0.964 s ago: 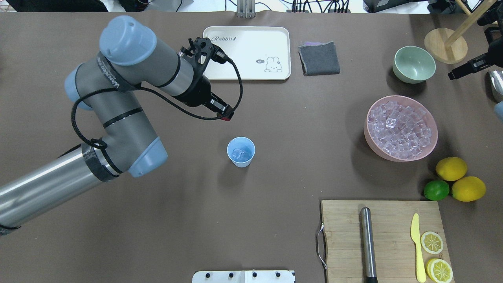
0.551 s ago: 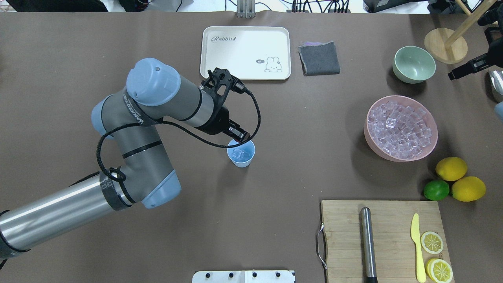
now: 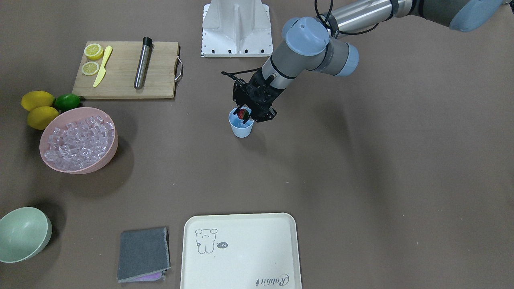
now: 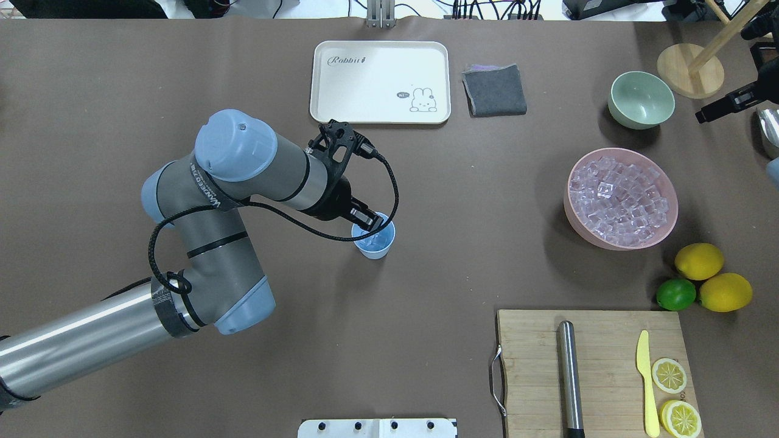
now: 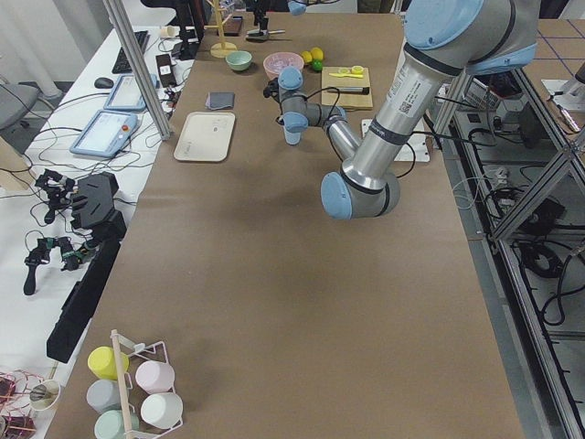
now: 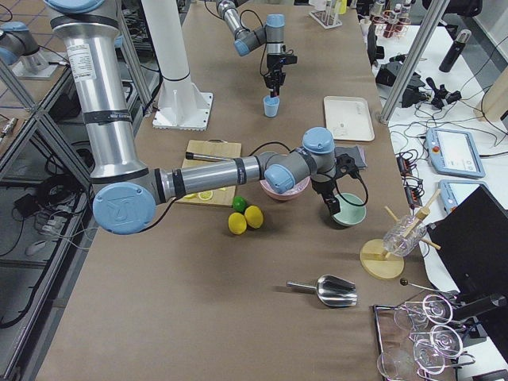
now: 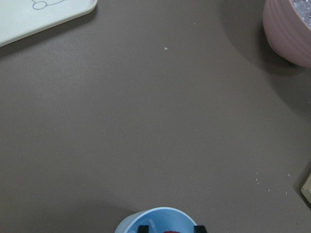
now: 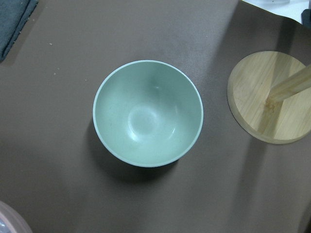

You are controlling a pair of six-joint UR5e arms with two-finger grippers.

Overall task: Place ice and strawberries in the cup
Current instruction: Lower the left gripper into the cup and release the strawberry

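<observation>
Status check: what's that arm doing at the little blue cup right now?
Left gripper shut on strawberry, at cup mouth, not yet released. Right gripper above pale green bowl, state unclear. Nothing blocking the cup.

The word "Rabbit" is printed in script on one corner of the cream tray (image 4: 377, 79). The small speech bubble drawn there and the lettering on the arm's strap (image 4: 206, 182) cannot be read.
</observation>
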